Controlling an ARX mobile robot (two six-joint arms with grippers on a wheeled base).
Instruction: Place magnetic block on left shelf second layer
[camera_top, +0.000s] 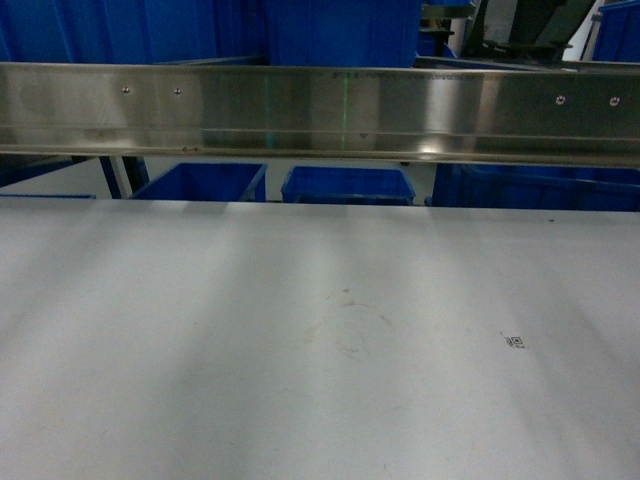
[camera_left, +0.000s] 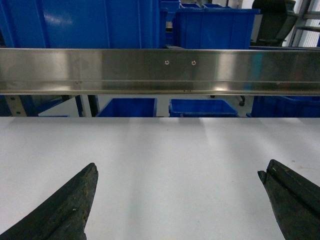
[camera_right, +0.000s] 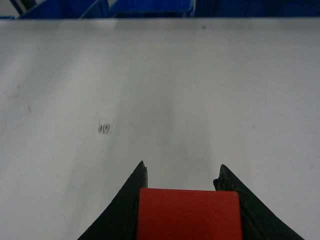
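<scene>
We see dim, cool light. Soft pale bands and broad shadows lie across the table (camera_top: 320, 340). The steel rail (camera_top: 320, 120) carries glare patches and a green streak. All three views are soft and grainy.

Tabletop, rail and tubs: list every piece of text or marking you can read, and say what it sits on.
None can be read.
Small dark mark on the table: too small and blurred.
Steel rail: screws only, no lettering.
Blue tubs: no labels visible.
Red block in the right gripper: plain.
</scene>
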